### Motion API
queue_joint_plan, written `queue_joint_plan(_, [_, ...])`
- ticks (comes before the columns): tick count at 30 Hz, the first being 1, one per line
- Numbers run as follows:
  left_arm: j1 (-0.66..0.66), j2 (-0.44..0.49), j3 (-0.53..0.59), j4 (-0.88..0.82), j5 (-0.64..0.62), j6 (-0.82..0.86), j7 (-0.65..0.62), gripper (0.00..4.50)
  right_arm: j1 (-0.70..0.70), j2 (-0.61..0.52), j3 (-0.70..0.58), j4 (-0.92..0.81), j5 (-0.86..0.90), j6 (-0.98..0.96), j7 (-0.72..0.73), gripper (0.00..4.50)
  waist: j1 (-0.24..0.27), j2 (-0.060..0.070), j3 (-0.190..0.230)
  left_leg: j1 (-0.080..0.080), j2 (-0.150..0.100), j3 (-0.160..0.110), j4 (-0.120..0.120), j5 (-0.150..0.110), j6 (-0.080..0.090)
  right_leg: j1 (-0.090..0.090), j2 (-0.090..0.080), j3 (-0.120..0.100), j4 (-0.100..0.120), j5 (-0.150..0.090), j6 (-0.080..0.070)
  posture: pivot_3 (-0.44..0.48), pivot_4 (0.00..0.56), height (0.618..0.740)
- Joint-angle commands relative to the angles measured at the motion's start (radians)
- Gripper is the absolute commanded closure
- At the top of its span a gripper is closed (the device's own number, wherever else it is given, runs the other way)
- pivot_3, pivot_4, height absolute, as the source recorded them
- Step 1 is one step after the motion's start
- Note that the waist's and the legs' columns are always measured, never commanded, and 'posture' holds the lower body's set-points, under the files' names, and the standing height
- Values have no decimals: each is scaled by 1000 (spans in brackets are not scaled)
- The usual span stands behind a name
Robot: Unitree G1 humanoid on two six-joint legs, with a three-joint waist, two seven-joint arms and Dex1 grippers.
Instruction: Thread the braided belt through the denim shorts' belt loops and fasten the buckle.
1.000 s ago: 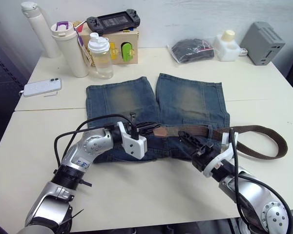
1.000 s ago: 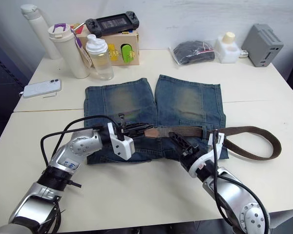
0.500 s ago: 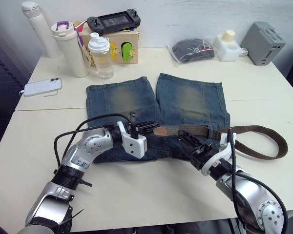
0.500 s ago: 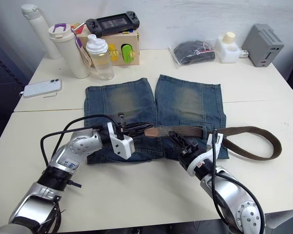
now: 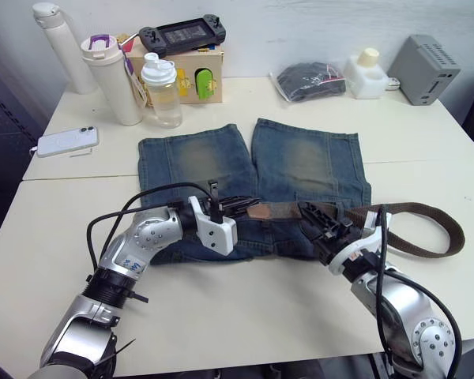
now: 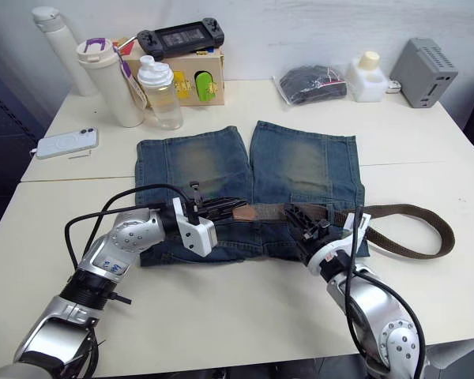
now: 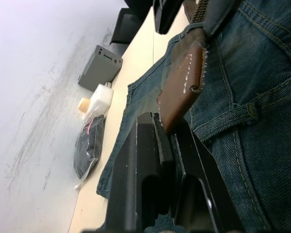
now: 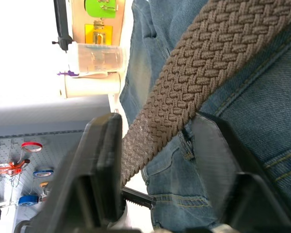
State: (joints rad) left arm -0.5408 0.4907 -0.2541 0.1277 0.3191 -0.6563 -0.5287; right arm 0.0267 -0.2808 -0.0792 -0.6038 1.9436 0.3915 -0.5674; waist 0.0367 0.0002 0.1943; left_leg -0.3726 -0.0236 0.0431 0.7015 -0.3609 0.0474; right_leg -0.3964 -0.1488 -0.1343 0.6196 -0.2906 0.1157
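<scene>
Braided belt (image 5: 415,212) partly threaded, frame centre; tan tip pinched by left gripper (image 5: 238,207), strap straddled by parted right gripper (image 5: 320,221); buckle unfastened.

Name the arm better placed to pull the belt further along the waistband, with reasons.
Left. Its pincer is shut on the braided belt's tan tip, the leading end, at the denim shorts' waistband. The right pincer is open around the braided strap behind it, not gripping.

Bright even overhead light, soft shadows on the table (image 5: 426,150). Head views sharp. Right wrist view blows out white at the far side, near fingers blurred.
</scene>
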Motion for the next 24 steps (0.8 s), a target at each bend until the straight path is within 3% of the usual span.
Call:
queue_joint_plan(1, [-11,7,-1,-30,-9,-16,1,4500,-7,10,-8,-19,1,-8,14,4336,-2,0,0,0,0,0,0,0,0,0,0,0,0,0,0,0,150,690])
queue_joint_plan(6, [-9,2,-8,-34,-8,-13,-3,4500,-14,16,-7,-10,-12,-7,23,4429,-9,0,0,0,0,0,0,0,0,0,0,0,0,0,0,0,150,690])
queue_joint_plan(8, [9,-6,-5,-46,-60,15,-23,3794,-16,22,-12,-4,-29,-10,32,4500,-11,0,0,0,0,0,0,0,0,0,0,0,0,0,0,0,150,690])
queue_joint_plan(9, [15,-7,-4,-49,-79,26,-34,3649,-17,24,-14,-2,-34,-11,35,4500,-11,0,0,0,0,0,-1,0,0,0,0,0,0,0,0,0,150,690])
queue_joint_plan(11, [38,-7,-1,-74,-144,97,-82,2803,-20,4,-21,6,-91,4,64,4500,-12,0,0,0,0,0,-1,0,0,0,0,0,0,0,0,0,150,690])
queue_joint_plan(13, [75,-4,19,-132,-261,245,-148,1944,-20,-8,-30,13,-162,6,91,4500,-14,0,0,0,0,0,-1,0,0,0,0,0,0,0,0,0,150,690])
queue_joint_plan(14, [105,7,41,-186,-376,366,-193,1495,-20,-14,-35,16,-199,6,106,4500,-14,0,0,0,0,0,-1,0,0,0,0,0,0,0,0,0,150,690])
queue_joint_plan(17, [196,73,116,-299,-624,656,-297,1495,-22,-22,-49,44,-306,-5,146,4500,-16,1,1,0,1,0,0,0,0,0,0,1,0,0,0,0,150,690])
queue_joint_plan(20, [288,162,158,-369,-706,783,-368,1495,-29,-15,-60,78,-373,-9,179,4500,-19,4,2,1,1,0,-1,0,-1,0,1,1,0,-1,-2,0,150,690])
queue_joint_plan(24, [349,185,208,-418,-762,876,-364,1495,-34,7,-68,111,-430,-1,202,4500,-12,5,2,1,1,0,-1,-1,-1,0,1,1,0,-1,-2,0,150,690])
